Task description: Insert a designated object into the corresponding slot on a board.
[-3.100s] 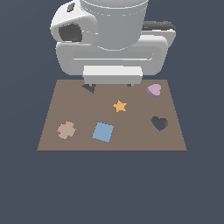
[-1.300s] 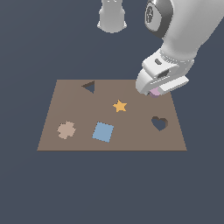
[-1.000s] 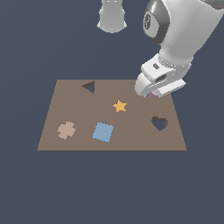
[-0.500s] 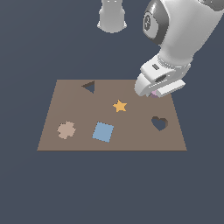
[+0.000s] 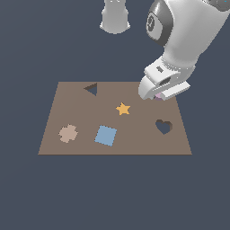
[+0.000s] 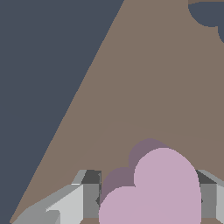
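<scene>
Your gripper [image 5: 158,93] sits low at the far edge of the board [image 5: 81,148], toward the exterior view's right, and the wrist view shows its fingers [image 6: 89,199] on either side of the heart [image 6: 153,192], apparently clamped on it, though the piece still looks to be resting on the board. In the exterior view only a sliver of pink shows under the hand. The slot [image 5: 163,126] lies nearer the camera on the same side of the board, near the heart but apart from it. Your main risk is orientation: if the heart's lobes and point do not line up with the cut-out, it will ride on the rim and tip instead of dropping in. A grip on curved lobes may also let it twist or slip during the carry. Keep it high enough not to drag across the board, and steer clear of the star [image 5: 122,108]. The triangle hole [image 5: 91,89], square [image 5: 106,135] and cross [image 5: 68,133] are well off your path. The board is flat brown on a plain dark floor, with open room all round.
</scene>
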Robot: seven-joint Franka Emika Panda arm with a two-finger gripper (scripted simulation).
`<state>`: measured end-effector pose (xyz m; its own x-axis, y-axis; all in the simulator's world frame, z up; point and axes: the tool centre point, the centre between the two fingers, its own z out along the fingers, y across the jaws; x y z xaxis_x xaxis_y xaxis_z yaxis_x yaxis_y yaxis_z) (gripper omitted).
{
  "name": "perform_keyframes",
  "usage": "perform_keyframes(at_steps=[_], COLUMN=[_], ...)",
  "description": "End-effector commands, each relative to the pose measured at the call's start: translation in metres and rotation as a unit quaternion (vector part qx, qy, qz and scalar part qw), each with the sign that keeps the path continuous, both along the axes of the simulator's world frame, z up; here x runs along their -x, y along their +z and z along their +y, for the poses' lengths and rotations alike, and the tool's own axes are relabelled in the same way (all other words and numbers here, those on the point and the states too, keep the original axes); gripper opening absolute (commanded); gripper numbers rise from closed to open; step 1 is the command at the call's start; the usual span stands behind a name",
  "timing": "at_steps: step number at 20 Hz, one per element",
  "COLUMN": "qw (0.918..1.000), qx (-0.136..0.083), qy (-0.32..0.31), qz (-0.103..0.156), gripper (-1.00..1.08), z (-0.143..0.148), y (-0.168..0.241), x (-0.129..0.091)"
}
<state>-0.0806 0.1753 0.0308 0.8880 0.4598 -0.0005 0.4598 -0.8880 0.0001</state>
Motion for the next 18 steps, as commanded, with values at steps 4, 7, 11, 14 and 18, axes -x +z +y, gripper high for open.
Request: perform_keyframes(at_steps=[4, 7, 11, 14, 18], qw=[0.9996, 0.9986, 0.9954, 0.9910, 0.9808], qx=[0.000, 0.000, 0.000, 0.000, 0.000], qy=[0.028, 0.053, 0.095, 0.134, 0.195], qz=[0.000, 0.000, 0.000, 0.000, -0.001], gripper=[-1.00, -1.00, -1.00, -1.00, -1.00], z=[-0.005, -0.008, -0.013, -0.017, -0.023], y=[0.000, 0.001, 0.001, 0.002, 0.003], x=[-0.004, -0.007, -0.013, -0.019, -0.028])
